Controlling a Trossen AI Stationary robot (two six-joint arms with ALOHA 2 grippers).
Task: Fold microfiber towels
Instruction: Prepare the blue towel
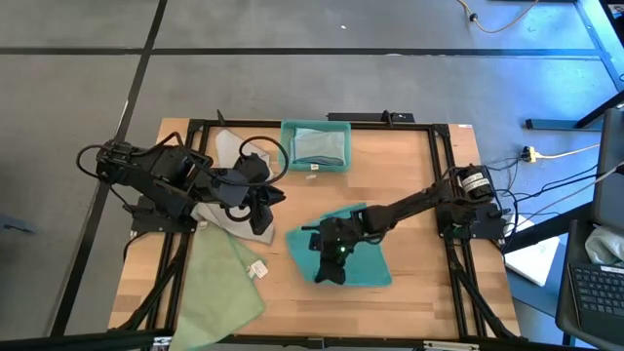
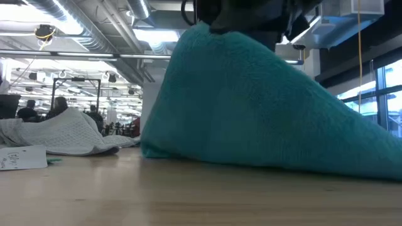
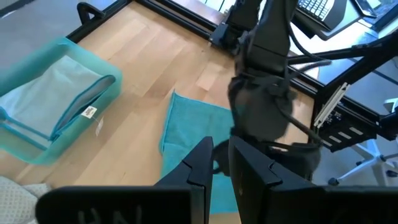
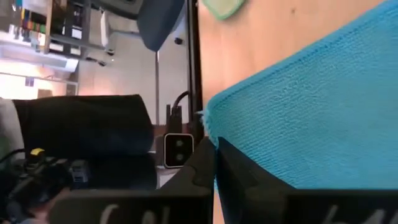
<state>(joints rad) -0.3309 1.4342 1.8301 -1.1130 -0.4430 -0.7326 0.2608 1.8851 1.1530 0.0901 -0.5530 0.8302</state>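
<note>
A teal microfiber towel [image 1: 356, 258] lies in the middle of the table, and my right gripper [image 1: 331, 258] is shut on it. In the low view it rises like a tent [image 2: 251, 107] to a peak under the gripper. My left gripper [image 3: 221, 165] hangs above the table's left part [image 1: 263, 210]; its fingers stand a narrow gap apart and hold nothing. A pale green towel [image 1: 219, 288] with a white tag lies flat at the near left. A grey towel [image 1: 226, 151] lies crumpled beneath the left arm. My right gripper pinches the teal towel between its two fingers at a corner of its edge [image 4: 210, 127]. The fingers slant down at it from the table's right side. That part is lifted to a peak [image 2: 204, 31], and the towel's lower spread [image 2: 264, 163] rests on the table.
A rigid teal bin [image 1: 315, 144] with a folded pale towel inside stands at the far middle, a small white label [image 1: 312, 175] in front of it. A black frame [image 1: 444, 195] rims the table. Bare wood shows near the front edge and between bin and teal towel.
</note>
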